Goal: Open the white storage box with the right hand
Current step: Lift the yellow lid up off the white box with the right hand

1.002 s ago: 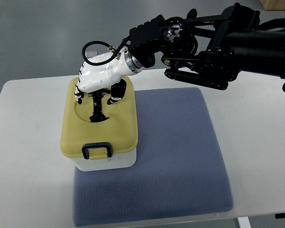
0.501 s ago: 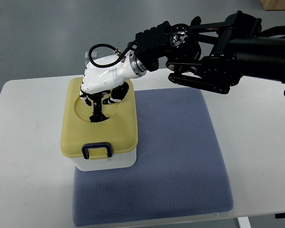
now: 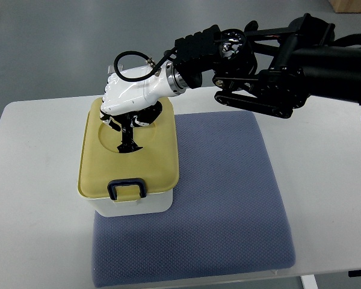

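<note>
A white storage box (image 3: 132, 205) with a pale yellow lid (image 3: 153, 162) and a dark blue front latch (image 3: 127, 189) stands on the left part of a blue-grey mat (image 3: 228, 192). My right hand (image 3: 127, 114), white with black fingers, comes in from the right on a black arm (image 3: 289, 60) and hangs over the lid's round recess. Its fingers are curled around the black handle (image 3: 128, 139) in the lid's middle. The lid sits slightly skewed and raised at the far end. The left hand is out of sight.
The mat lies on a white table (image 3: 325, 180) with rounded corners. Grey floor shows beyond the far edge. A bare strip of table runs left of the box.
The right hand has drawn very slightly to the right with the handle. The lid has tilted and shifted, its right edge now jutting past the box.
</note>
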